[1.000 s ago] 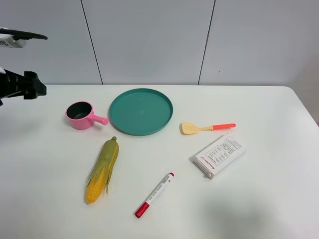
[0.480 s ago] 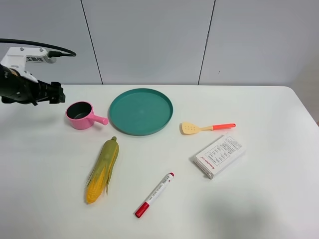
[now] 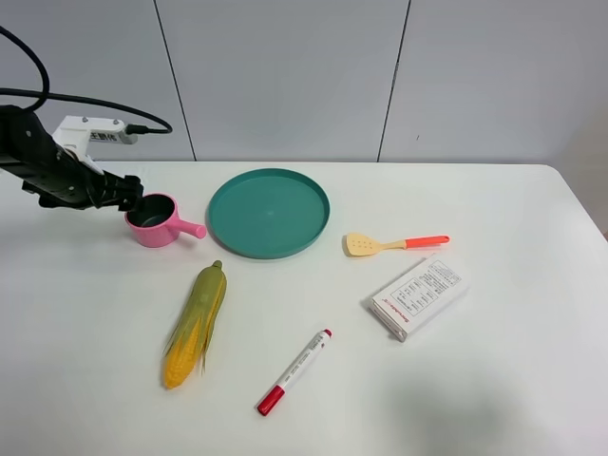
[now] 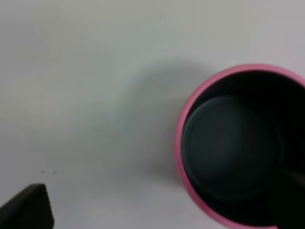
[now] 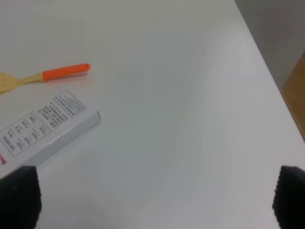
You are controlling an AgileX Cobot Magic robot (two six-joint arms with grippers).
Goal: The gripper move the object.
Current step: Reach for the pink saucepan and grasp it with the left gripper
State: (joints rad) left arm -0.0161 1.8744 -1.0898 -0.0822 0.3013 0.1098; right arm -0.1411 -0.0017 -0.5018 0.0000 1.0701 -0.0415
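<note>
The small pink toy saucepan [image 3: 152, 220] with a dark inside stands on the white table left of the green plate, its handle pointing right. My left gripper [image 3: 128, 191], black with a white box module and cables, hangs at the pan's left rim. In the left wrist view the pan [image 4: 238, 148] fills the right side. The gripper [image 4: 159, 202] is open and holds nothing: one fingertip [image 4: 26, 207] is outside the pan, and a dark shape at the frame edge seems to be the other, over the pan's inside. My right gripper [image 5: 152, 200] is open and empty over bare table.
A green round plate [image 3: 269, 212] lies right of the pan. A corn cob [image 3: 196, 324] lies below it and a red marker [image 3: 294, 371] towards the front. The yellow spatula with orange handle [image 3: 394, 244] and a white box [image 3: 419, 296] lie to the right.
My left arm has come in from the left edge and moved right and down to the pan's left rim. The pan and the other things have not moved.
</note>
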